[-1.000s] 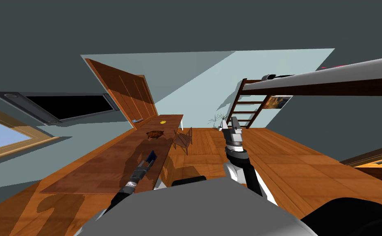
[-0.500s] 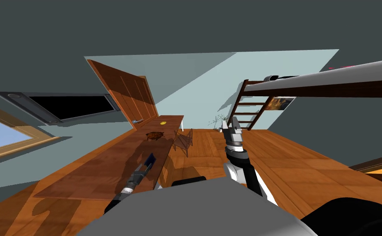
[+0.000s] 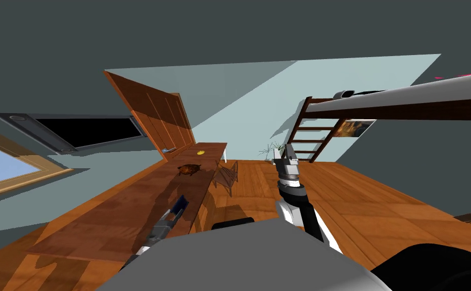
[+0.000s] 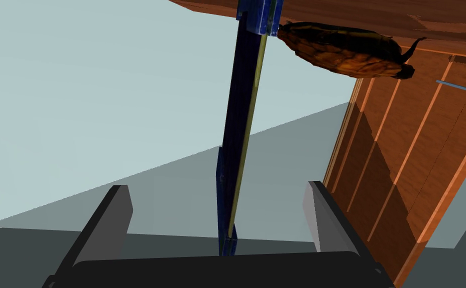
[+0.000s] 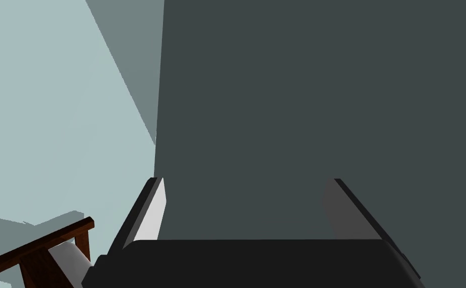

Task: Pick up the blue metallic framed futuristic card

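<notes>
The left gripper (image 4: 217, 188) is wide open astride the blue card (image 4: 242, 125), which stands edge-on between the fingers, touching neither, near the right edge of the table (image 3: 128, 212). An off-centre squeeze could tip the card or nudge it overboard. The right gripper (image 5: 244, 180) is open and empty.

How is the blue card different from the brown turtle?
The card is blue, thin and flat; the turtle is brown and rounded. The card stands between the left gripper's open fingers; the turtle lies farther along, untouched. Both are at the wooden table.
</notes>
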You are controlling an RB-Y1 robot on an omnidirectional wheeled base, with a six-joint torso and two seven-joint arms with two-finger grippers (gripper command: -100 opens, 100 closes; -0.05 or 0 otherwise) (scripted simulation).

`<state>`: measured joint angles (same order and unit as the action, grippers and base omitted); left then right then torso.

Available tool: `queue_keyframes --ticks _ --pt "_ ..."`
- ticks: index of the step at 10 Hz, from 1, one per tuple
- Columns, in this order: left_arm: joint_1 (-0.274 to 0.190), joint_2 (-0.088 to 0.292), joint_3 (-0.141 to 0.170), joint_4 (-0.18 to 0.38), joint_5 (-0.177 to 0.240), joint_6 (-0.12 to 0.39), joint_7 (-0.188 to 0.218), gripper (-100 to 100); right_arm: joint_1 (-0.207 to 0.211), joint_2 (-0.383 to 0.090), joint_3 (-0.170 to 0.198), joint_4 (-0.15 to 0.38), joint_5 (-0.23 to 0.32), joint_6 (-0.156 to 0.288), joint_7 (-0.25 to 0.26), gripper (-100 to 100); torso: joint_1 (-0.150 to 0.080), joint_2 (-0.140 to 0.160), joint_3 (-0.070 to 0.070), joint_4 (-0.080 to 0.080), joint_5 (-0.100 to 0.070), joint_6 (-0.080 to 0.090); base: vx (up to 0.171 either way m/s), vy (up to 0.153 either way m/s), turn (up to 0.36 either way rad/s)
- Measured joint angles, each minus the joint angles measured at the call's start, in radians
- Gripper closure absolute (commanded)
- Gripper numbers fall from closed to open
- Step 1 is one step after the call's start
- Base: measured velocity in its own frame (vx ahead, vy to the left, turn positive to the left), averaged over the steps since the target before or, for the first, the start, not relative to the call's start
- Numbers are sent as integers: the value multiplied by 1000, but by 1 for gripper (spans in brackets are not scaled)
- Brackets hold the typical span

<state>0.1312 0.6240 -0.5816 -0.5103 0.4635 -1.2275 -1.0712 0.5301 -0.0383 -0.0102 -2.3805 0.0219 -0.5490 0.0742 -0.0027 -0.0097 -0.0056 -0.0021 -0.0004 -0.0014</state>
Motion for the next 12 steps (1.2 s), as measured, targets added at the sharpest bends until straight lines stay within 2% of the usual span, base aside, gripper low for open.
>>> queue_keyframes --ticks 1,2,5,6,7,8,9,10,11,12 --pt "-9 -6 -13 25 4 -20 2 -100 0 0 0 0 0 0 0 0 1 3 2 1 0 0 66 -9 29" --pt "-7 -5 -40 47 25 -44 4 -100 0 0 0 0 0 0 0 0 2 3 2 1 0 0 68 -14 33" --pt "7 11 -98 75 76 -102 5 -100 0 0 0 0 0 0 0 0 1 2 1 0 0 0 102 -29 38" --pt "26 26 -123 60 102 -114 -2 -100 0 0 0 0 0 0 0 0 1 1 1 0 0 0 86 -22 27" --pt "10 14 -144 105 112 -145 7 -100 0 0 0 0 0 0 0 0 1 2 1 0 0 0 34 -18 -9" --pt "0 6 -152 144 113 -174 18 -100 0 0 0 0 0 0 0 0 1 4 2 1 0 0 72 -35 34" --pt "-34 -18 -185 257 127 -234 44 -100 0 0 0 0 0 0 0 0 0 3 2 1 0 0 86 -31 27" --pt "38 48 -188 116 152 -200 9 -100 0 0 0 0 0 0 0 0 1 3 2 1 0 -1 36 -5 16" --pt "33 40 -193 122 155 -194 -1 -100 0 0 0 0 0 0 0 0 2 5 3 1 1 0 0 3 -13" --pt "20 27 -196 151 154 -212 9 -100 0 0 0 0 0 0 0 0 3 7 4 2 1 0 62 -5 44"
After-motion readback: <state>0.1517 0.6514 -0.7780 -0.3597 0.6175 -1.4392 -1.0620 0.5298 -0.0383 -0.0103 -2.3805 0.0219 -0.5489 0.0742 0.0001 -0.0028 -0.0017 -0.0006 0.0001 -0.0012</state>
